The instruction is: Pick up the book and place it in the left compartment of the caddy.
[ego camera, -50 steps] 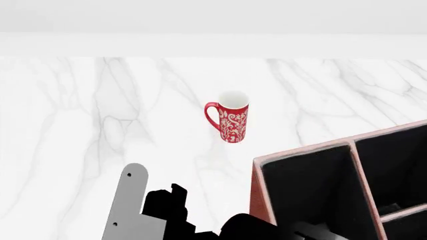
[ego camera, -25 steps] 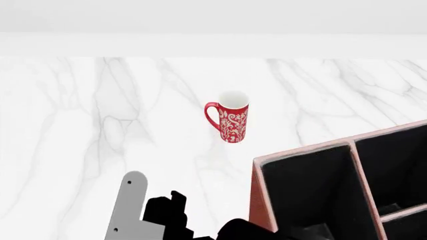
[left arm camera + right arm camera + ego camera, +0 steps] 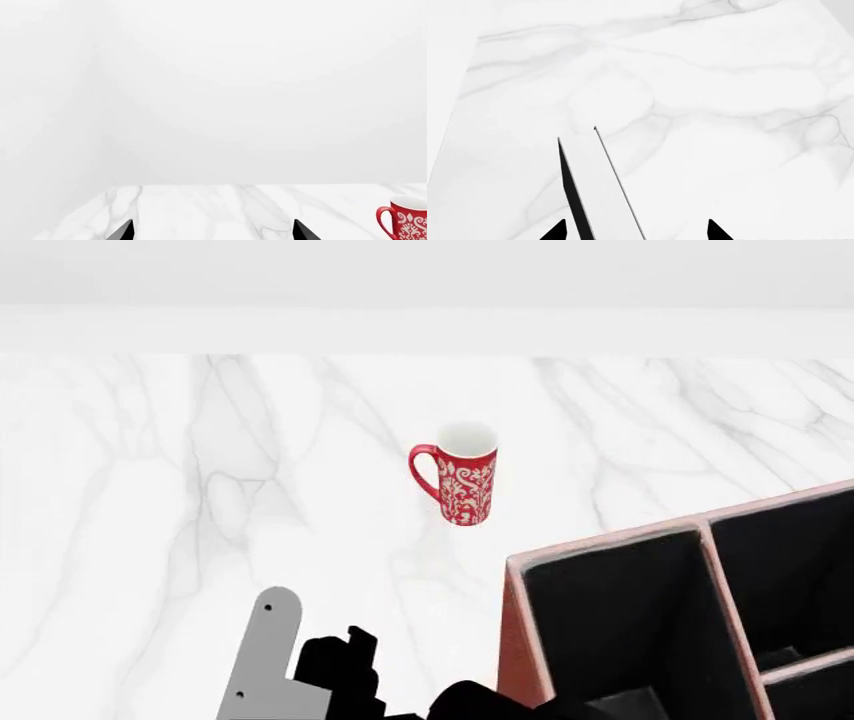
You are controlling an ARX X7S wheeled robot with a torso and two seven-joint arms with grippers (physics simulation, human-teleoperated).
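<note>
Thick black hardcover book with white page edges (image 3: pixel 602 200): between the right gripper (image 3: pixel 637 231) fingertips, clear of both, long axis running straight out from the jaws. It is not gripped. Left gripper (image 3: pixel 212 232): spread wide, empty. Reddish-brown slant-sided caddy (image 3: pixel 514 625): the long left compartment (image 3: pixel 614 630) shows no book; an unidentifiable grey shape sits at its near end

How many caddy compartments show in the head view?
3. In the reddish-brown slant-sided caddy: the long left compartment, a smaller black section at far right, another small section at the near right corner. The caddy runs off frame, so more may be hidden.
</note>
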